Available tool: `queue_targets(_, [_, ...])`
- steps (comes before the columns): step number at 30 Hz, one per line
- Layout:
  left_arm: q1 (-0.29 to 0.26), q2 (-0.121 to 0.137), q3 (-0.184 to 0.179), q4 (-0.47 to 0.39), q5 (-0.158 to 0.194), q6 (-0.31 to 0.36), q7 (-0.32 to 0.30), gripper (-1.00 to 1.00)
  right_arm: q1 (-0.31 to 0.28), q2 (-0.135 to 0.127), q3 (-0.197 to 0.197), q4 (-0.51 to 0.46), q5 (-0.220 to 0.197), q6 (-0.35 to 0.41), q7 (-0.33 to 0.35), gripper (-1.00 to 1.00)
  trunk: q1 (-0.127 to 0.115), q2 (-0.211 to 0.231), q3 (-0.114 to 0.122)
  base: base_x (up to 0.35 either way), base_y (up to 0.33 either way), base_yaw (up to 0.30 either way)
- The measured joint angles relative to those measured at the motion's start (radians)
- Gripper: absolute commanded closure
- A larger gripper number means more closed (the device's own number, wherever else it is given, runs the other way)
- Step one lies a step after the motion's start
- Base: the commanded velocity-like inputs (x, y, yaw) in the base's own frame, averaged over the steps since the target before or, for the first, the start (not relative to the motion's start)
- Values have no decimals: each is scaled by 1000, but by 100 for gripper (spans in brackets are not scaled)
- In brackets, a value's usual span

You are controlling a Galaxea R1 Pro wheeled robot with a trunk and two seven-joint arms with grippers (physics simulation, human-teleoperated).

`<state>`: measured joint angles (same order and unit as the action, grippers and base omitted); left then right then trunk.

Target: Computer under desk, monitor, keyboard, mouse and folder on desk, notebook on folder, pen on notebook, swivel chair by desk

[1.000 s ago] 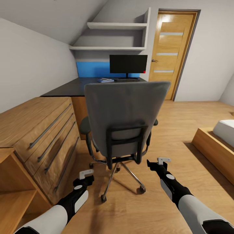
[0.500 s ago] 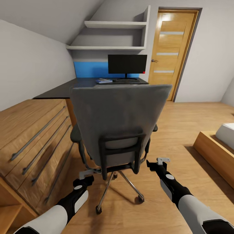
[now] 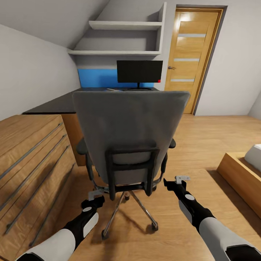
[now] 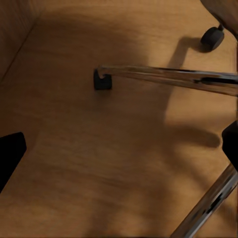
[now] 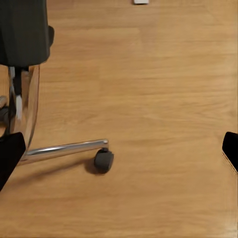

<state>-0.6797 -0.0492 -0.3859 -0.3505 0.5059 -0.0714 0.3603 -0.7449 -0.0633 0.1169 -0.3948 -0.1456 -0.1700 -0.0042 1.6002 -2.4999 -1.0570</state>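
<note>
Grey-upholstered swivel chair [image 3: 130,134] faces the glossy black desk [image 3: 54,105]; both empty grippers, left [image 3: 95,195] and right [image 3: 174,182], spread wide, should push its back squarely.

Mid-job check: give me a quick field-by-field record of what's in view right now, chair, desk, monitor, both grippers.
chair: grey-upholstered swivel chair on a chrome caster base, back turned to the camera, between robot and desk
desk: glossy black desk beyond the chair, its top largely hidden by the chair back
monitor: black flat monitor upright on the desk, red light at lower corner
left gripper: open, empty, low by the chair base
right gripper: open, empty, beside the chair base
floor: light wood floor
</note>
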Motion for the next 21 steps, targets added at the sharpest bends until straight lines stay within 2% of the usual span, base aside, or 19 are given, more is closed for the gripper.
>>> queue_targets(13, [0, 0, 2, 2, 2, -2, 5, -100, 0, 3, 8, 4, -1, -1, -2, -100, 0, 0, 0, 314, -116, 0])
queue_targets(17, [0, 0, 2, 12, 0, 0, -1, -100, 0, 34, 37, 19, -1, -1, -1, -100, 0, 0, 0, 320, -76, 0])
queue_targets(21, [0, 0, 1, 16, -1, 0, -1, -100, 0, 44, 49, 22, 0, -1, 0, -100, 0, 0, 0, 320, -19, 0])
